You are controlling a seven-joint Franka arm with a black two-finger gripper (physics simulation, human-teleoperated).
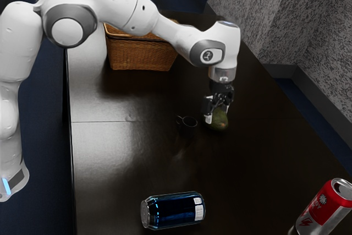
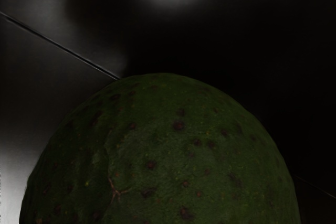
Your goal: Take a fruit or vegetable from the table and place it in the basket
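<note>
Arm: reaches in from the exterior view's left, crossing before the basket's rim; a round logo marks its wrist section.
Table: its edge on the exterior view's left has a wide bare strip beside it; a seam crosses the top.
Basket: woven, near the table's far end, with open table between it and the mug.
Blue can: on its side, lying roughly across the exterior view; pale label panels at one end, writing too small to read. Bare table separates it from the mug.
Mug: dark, just beside the fruit, a narrow gap between; handle toward the exterior view's left.
Gripper: pointing down at the fruit; whether it is clamped cannot be told.
Fruit: green, dark-spotted, under the gripper near the seam, outside the basket; the wrist view shows a rounded side. Its long axis cannot be told. Open table runs from it to the slanting edge.
Red can: red and silver, tilted in the exterior view; "GY" is readable beside a white emblem.
</note>
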